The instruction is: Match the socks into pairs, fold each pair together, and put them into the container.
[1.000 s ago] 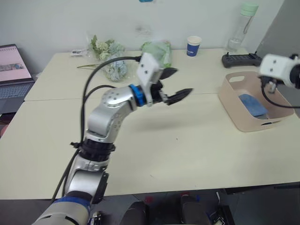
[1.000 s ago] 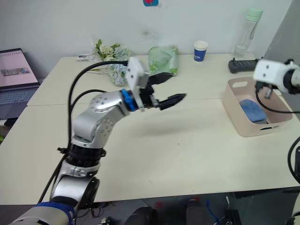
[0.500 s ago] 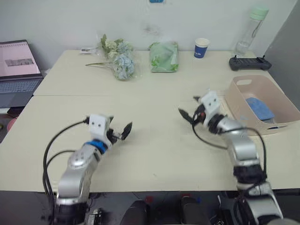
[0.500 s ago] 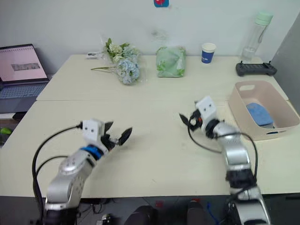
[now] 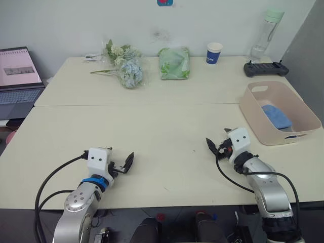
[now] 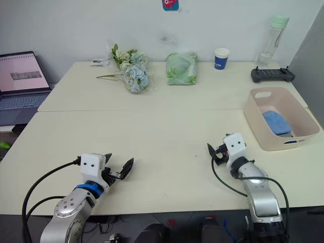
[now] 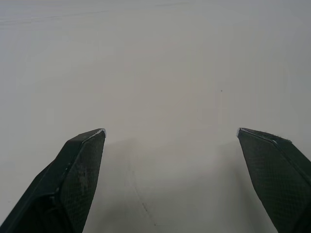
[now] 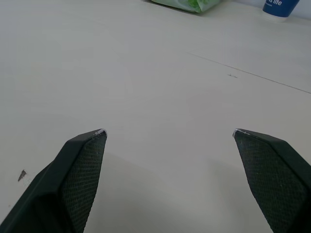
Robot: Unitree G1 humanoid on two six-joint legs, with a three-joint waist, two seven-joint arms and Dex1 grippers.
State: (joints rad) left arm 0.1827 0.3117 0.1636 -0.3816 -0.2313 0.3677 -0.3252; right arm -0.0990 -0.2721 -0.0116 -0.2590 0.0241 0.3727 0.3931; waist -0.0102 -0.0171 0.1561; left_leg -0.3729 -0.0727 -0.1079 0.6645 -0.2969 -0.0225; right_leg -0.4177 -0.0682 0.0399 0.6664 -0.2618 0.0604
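Both my grippers, left [image 5: 124,164] and right [image 5: 216,148], have dropped low over the table [image 5: 167,126], jaws released and empty; a light blue sock [image 5: 276,116] lies in the tub [image 5: 253,112].

blue paper cup [image 8: 281,6], white lettering "life"

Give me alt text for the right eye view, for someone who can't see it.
Both robot arms rest low at the near edge of a cream table, left gripper and right gripper open and holding nothing. At the right sits a pale pink tub holding a light blue sock. Along the far edge are flowers, a green bag, a blue cup and a bottle.
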